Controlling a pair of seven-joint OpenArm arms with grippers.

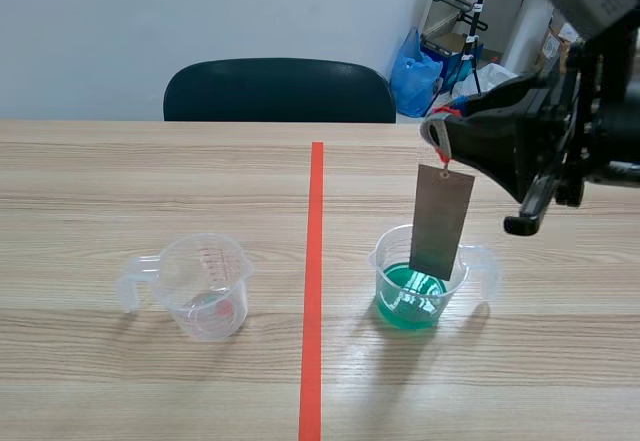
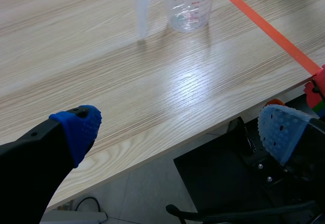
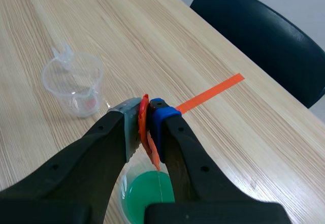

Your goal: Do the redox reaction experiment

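Observation:
A grey metal strip (image 1: 441, 223) hangs upright from a red tab (image 3: 144, 125) with my right gripper (image 1: 437, 133) shut on the tab. The strip's lower end hangs above a clear measuring cup (image 1: 420, 279) of green liquid. In the right wrist view that green cup (image 3: 147, 196) lies directly under the right gripper (image 3: 144, 122), whose fingers hide the strip. An empty clear measuring cup (image 1: 203, 285) stands left of the tape line. My left gripper (image 2: 180, 127) is open past the table's near edge, with the empty cup (image 2: 188, 3) far ahead of it.
An orange-red tape line (image 1: 314, 281) runs down the middle of the wooden table. A dark chair (image 1: 280, 89) stands behind the far edge, with a blue bag (image 1: 415, 71) and clutter at the back right. The left arm is out of the scene view.

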